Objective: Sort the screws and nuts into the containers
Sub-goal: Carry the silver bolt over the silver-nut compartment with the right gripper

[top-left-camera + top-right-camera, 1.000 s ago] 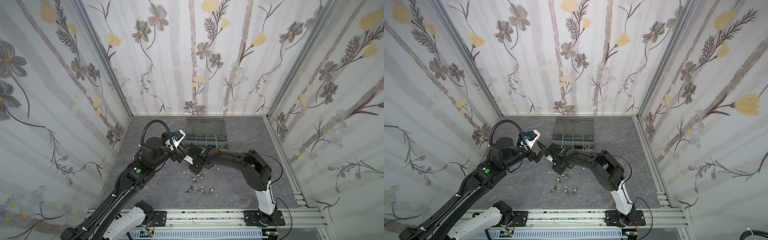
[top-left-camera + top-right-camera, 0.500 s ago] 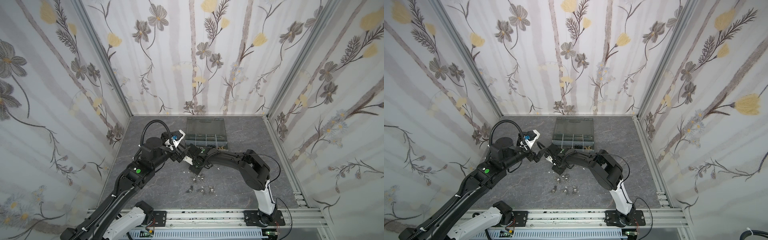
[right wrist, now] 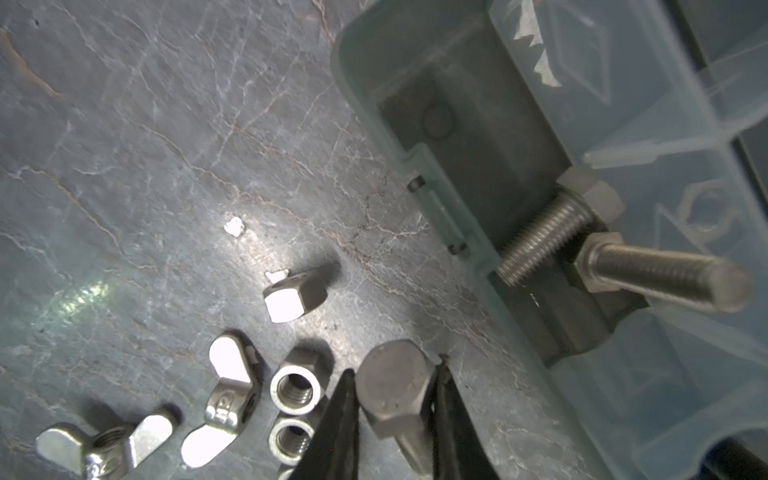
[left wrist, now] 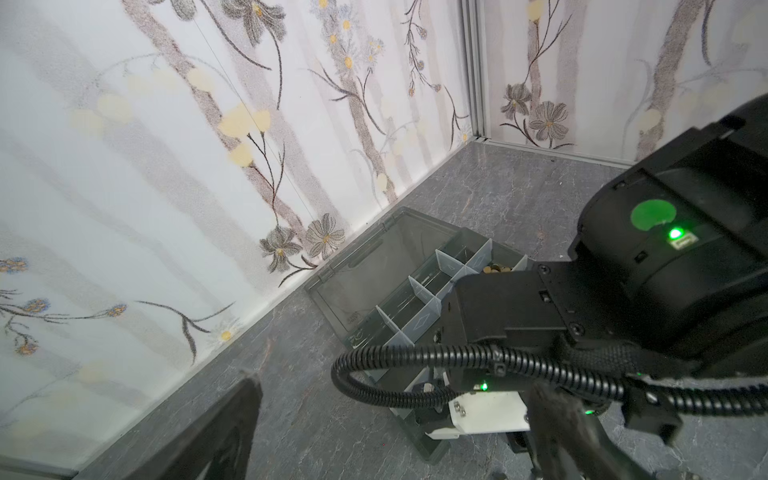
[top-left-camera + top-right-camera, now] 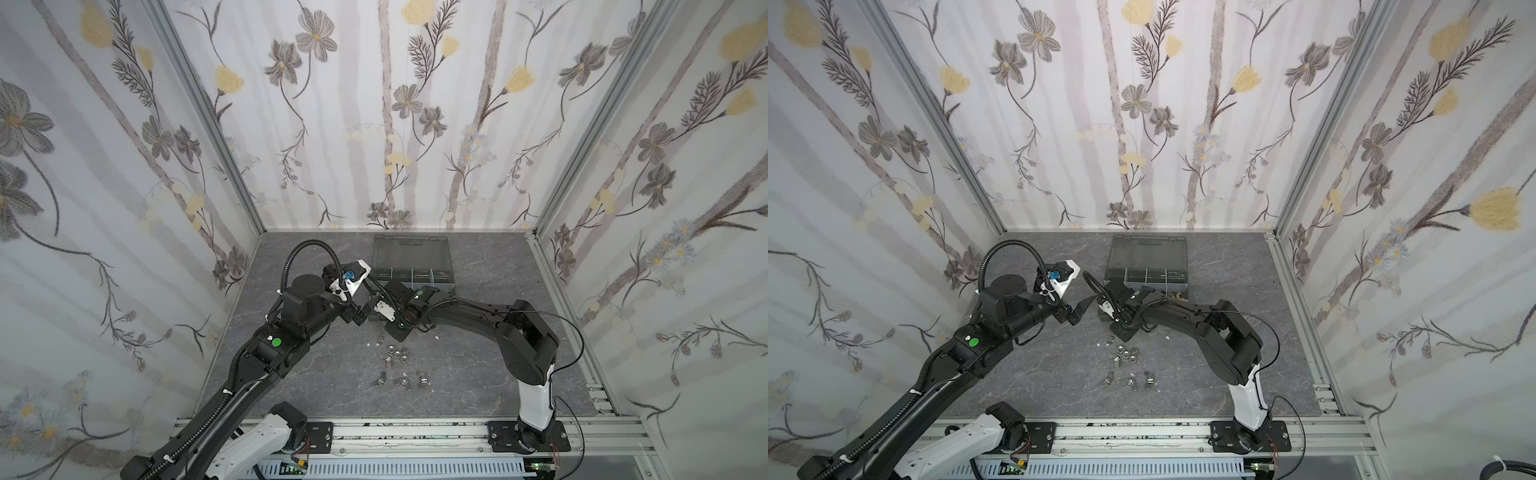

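Because two screws point(image 3: 540, 237) lie in the corner compartment point(image 3: 478, 137) of the organizer case point(image 3: 361, 83), the right gripper point(image 3: 395, 369), fingers pinched on a hex-head screw point(image 3: 392, 395) beside loose nuts point(image 3: 295, 297) on the table point(image 3: 166, 166), seems bound there; left gripper point(image 5: 1080, 311) fingers spread, holding nothing

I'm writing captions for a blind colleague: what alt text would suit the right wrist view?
The right claw pinches the head of a silver hex-head bolt over a grey marbled tabletop. Loose silver hex nuts and silver wing nuts lie beside it, and two more silver bolts rest in a compartment of the grey plastic organizer case.
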You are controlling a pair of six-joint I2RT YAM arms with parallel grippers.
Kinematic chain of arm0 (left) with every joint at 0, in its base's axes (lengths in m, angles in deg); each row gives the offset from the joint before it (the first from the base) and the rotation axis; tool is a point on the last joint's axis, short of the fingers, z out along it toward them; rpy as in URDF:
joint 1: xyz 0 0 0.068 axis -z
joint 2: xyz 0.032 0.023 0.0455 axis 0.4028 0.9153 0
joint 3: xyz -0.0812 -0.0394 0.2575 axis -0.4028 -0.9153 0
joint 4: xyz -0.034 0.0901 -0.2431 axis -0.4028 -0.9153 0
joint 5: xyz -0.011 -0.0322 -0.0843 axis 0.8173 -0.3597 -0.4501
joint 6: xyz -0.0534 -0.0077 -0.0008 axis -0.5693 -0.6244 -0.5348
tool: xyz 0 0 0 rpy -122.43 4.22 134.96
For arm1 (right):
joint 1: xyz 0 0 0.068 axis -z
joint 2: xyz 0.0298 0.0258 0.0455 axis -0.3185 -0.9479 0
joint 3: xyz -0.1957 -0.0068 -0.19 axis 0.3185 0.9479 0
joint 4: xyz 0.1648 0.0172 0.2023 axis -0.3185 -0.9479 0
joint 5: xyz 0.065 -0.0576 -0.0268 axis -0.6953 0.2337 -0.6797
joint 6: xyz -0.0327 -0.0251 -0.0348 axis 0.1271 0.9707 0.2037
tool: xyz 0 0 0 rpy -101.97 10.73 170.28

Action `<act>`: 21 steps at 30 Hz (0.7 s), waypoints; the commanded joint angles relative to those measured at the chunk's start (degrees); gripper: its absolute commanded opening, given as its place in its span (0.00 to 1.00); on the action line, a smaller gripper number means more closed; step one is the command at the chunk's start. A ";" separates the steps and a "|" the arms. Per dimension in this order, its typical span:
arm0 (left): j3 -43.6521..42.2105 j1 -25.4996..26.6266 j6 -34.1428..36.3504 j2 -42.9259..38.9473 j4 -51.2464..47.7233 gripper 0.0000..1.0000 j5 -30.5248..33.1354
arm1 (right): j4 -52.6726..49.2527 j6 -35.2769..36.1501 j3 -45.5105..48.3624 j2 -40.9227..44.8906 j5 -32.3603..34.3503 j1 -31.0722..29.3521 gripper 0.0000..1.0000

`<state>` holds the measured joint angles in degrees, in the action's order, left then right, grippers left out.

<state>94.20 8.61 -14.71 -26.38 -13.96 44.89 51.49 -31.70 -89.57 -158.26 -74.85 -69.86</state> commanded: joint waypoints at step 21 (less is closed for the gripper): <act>-0.20 0.01 0.37 -0.05 1.25 1.00 -0.65 | -2.90 -2.62 -11.57 -4.12 1.33 7.69 0.14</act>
<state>93.80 8.61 -14.71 -26.47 -13.85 44.56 48.38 -34.26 -100.68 -162.15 -73.49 -62.28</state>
